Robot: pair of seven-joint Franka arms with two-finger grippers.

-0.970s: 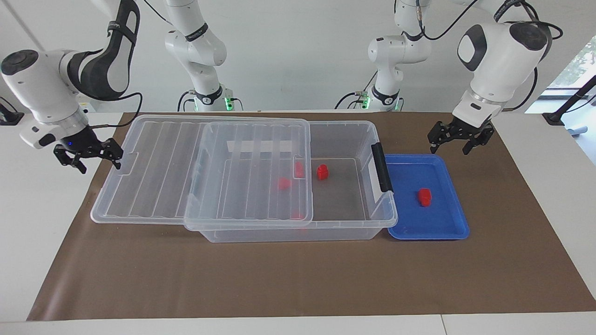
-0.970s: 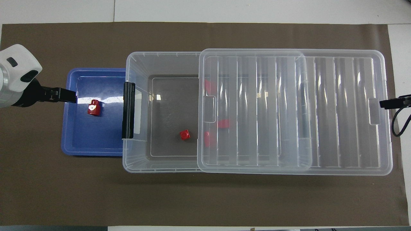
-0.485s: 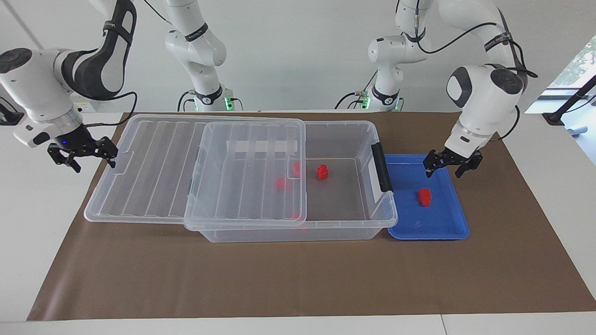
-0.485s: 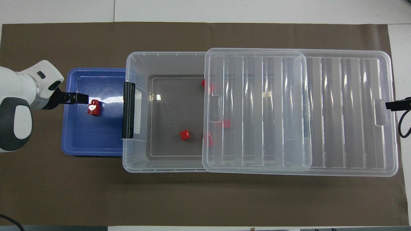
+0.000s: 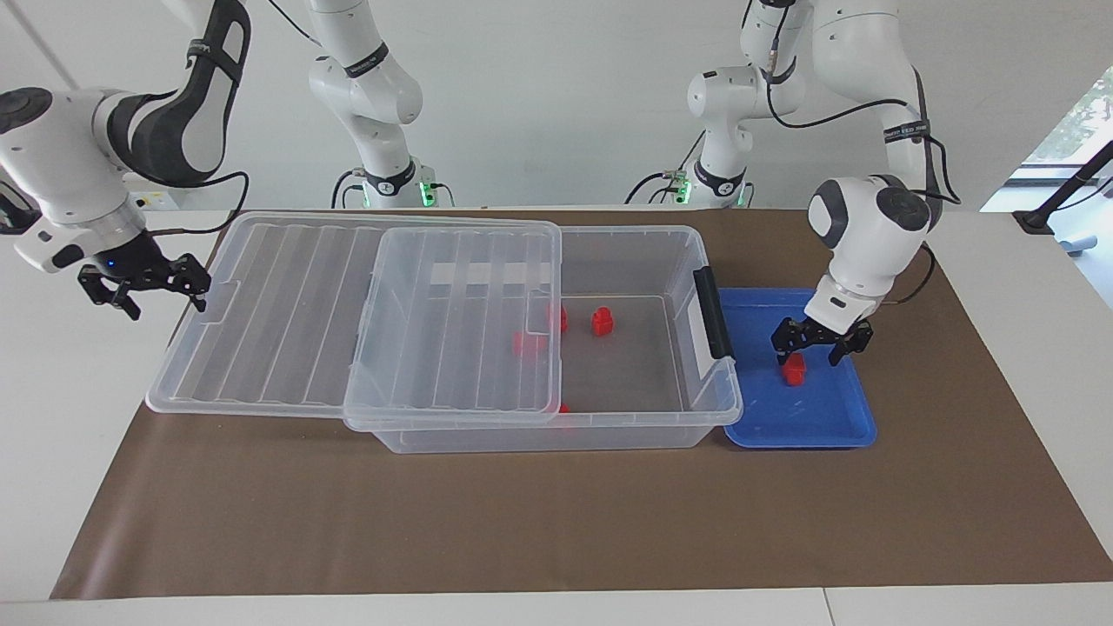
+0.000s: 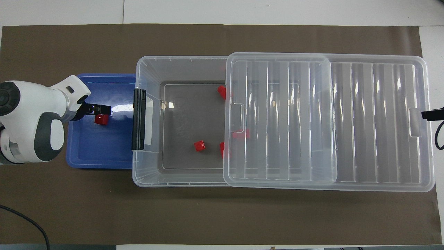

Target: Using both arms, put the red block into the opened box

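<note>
Red block (image 5: 793, 369): one small piece lying in the shallow blue tray (image 5: 826, 426), which sits against the box's handled end, toward the left arm's end of the table. Left gripper (image 5: 821, 349): low over this block, jaws spread, one finger on each side of it; the facing view does not settle whether a finger touches it. In the overhead view the gripper (image 6: 100, 110) covers the block's upper edge and only part of the red block (image 6: 101, 119) shows.

Box (image 5: 687, 409): large clear bin on the brown mat (image 5: 556, 522), black clip handle (image 5: 713, 313) at the tray end. Lid (image 5: 287, 348): ribbed, see-through, slid toward the right arm's end so that it overhangs the box there and leaves the handle end uncovered.

Loose blocks in box: one fully exposed on the floor (image 5: 602, 321); three more at or under the lid's edge. The overhead view separates these three clearly (image 6: 222, 92) (image 6: 241, 133) (image 6: 222, 149); the facing view shows them blurred through the plastic.

Right gripper (image 5: 143, 283): at the lid's overhanging end, fingertips over its edge, jaws open, holding nothing. The overhead view shows only its black tip (image 6: 432, 114) at the frame edge.

Two slimmer white arms with green-lit bases (image 5: 383, 96): visible in the facing view only.
</note>
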